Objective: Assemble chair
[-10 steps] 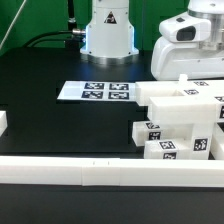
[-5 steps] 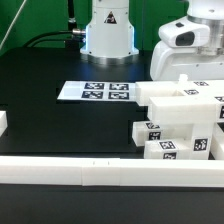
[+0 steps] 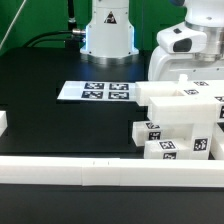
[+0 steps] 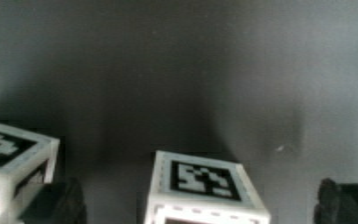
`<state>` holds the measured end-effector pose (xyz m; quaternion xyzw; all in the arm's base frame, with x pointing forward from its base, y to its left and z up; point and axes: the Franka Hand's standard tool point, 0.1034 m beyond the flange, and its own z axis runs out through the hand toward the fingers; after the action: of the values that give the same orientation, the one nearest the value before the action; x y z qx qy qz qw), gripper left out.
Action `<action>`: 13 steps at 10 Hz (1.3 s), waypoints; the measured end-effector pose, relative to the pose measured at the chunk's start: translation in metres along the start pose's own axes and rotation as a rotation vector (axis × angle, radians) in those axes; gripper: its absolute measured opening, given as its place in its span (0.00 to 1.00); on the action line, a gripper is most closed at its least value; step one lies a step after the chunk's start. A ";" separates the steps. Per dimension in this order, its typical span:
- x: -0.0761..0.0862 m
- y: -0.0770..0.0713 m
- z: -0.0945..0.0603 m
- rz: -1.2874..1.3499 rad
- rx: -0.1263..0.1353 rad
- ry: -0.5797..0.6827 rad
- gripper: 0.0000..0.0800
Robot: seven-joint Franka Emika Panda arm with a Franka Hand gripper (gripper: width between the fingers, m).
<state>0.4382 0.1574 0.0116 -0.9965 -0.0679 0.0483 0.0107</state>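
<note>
Though hidden outside, gripper [image 4: 208, 203] around chair piece [image 4: 201, 178].

black matte surface [image 3: 45, 115] spread wide across the scene. lying flat on it toward the back, the marker board [image 3: 95, 91], thin and white, tags in a grid. just beside that, on the exterior view's right, a stacked cluster of chunky white chair pieces [image 3: 178, 125], tags showing. along the near edge, a long low white border rail [image 3: 100, 170]. at the exterior view's far left, a small white block [image 3: 3, 122], cut off by the frame. at the back, the robot base [image 3: 108, 35] planted on the surface, a dark cable [image 3: 45, 42] trailing beside it.
</note>
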 end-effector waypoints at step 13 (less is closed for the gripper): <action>0.001 0.003 -0.007 0.000 0.004 0.003 0.35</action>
<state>0.4404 0.1543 0.0188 -0.9965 -0.0677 0.0469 0.0127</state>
